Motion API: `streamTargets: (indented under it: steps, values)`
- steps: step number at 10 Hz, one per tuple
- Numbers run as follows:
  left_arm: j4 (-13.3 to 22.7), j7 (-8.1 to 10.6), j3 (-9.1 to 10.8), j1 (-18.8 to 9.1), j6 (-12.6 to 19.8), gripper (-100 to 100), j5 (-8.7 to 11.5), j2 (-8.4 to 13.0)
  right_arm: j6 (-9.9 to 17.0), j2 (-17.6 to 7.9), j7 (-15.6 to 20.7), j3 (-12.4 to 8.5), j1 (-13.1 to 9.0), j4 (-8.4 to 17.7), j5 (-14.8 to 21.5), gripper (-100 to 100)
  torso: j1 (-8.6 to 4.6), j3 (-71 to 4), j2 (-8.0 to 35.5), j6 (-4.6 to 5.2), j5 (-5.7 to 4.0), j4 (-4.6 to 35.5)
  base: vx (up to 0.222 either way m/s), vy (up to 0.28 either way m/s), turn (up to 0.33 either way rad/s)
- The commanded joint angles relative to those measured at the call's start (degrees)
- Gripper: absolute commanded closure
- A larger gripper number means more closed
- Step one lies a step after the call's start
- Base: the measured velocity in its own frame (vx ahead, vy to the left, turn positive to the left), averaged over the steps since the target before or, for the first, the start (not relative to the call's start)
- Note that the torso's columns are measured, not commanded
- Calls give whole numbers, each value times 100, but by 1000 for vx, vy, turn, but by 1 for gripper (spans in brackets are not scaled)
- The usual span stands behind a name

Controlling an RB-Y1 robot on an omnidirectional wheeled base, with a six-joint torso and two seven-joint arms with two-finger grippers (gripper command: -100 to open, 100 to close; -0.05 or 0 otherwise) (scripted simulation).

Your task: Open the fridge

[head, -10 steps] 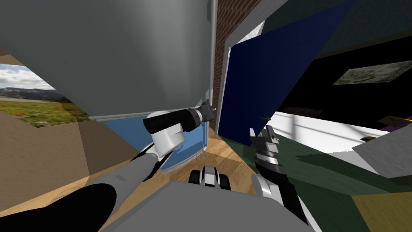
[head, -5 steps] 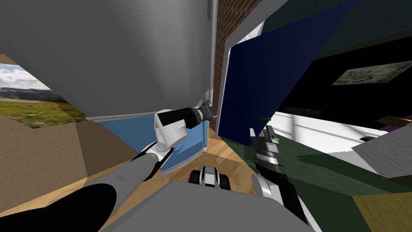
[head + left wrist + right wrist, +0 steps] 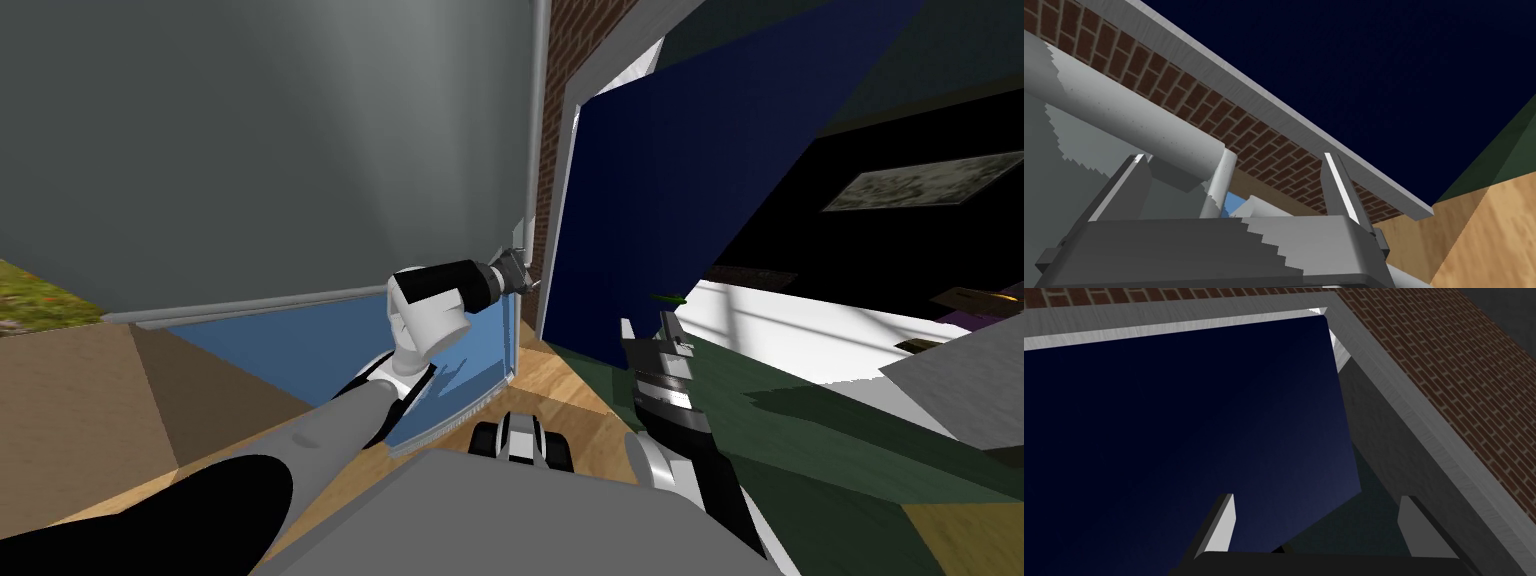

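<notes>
Spreads the left gripper (image 3: 1234, 157) wide around the lower post of the handle (image 3: 1124, 117), clamping nothing, at the right edge of the grey fridge (image 3: 260, 150) filling the upper left. Leaves little room rightward: brick wall (image 3: 1189, 102), then dark blue door (image 3: 660, 190), right gripper (image 3: 1316, 497) open before it.

A: How does the left arm (image 3: 320, 435) sit?
B: Stretched forward and up, then bent at the white wrist joint (image 3: 428, 325) — the dark last link turns across toward the right arm's side and ends in the left gripper (image 3: 515, 270).
A: Its fingers (image 3: 1124, 185)?
B: Parted wide. Both rise from the dark box, leaning slightly toward each other.
A: And the right arm (image 3: 690, 440)?
B: Lower, held back of the left hand, forearm pointing straight ahead. The right gripper (image 3: 648, 330) sits at its tip, well apart from the left one — its two blades (image 3: 1221, 523) spread, level with each other, tips forward.
</notes>
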Motion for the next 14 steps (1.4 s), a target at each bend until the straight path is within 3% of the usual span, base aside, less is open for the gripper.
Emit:
streamTargets:
  steps: [1, 4, 5, 6, 7, 8, 10, 11, 13, 14]
  values:
    - [230, 32, 141, -42, -88, -100, 53, -92, 0, 0, 0, 0, 0, 0, 0, 0, 0, -3, -6, 0, -1, -2, 223, 44, -41]
    - [231, 188, 260, -177, -29, -100, 146, -148, 0, 0, 0, 0, 0, 0, 0, 0, 4, 4, 7, 0, 1, 2, 202, 57, -34]
    - [241, 151, 251, -165, -38, -100, 143, -133, 0, 0, 0, 0, 0, 0, 0, 0, 8, 4, 6, 0, 2, 2, 83, 29, -3]
    - [226, 233, 299, -294, 83, -100, 181, -108, 0, 1, 0, 1, -2, 0, 0, 0, -5, 21, 36, -1, 0, 7, 37, -48, 49]
    - [218, 191, 287, -227, 15, -100, 179, -111, 0, 2, 0, 1, -2, 0, 0, 0, -20, 22, 34, -2, -5, 11, 25, -30, 21]
    - [215, 200, 292, -233, 32, 100, 184, -108, 0, 1, 0, 1, -3, 0, 0, 0, -5, 15, 24, 0, -3, 7, 0, -6, -6]
    - [23, -150, 422, -186, 409, 100, 134, -517, 1, 1, 0, 1, -5, 1, 0, 0, 10, 24, 40, 9, 0, 11, -148, 53, -275]
    - [23, -150, 422, -186, 423, 100, 134, -589, 1, 0, 0, 1, -7, 1, 0, 0, -6, 34, 53, 19, -8, 13, -157, 44, -155]
    - [-178, -496, 569, -156, 803, 100, 79, -981, 1, 1, 0, 1, -5, 0, 0, 0, 7, 24, 36, -7, 2, 20, -182, 38, -219]
    - [-178, -498, 569, -156, 803, 100, 79, -1069, 1, 1, 0, 1, -6, 1, 0, 0, 11, 28, 40, 1, 0, 19, -150, 26, -142]
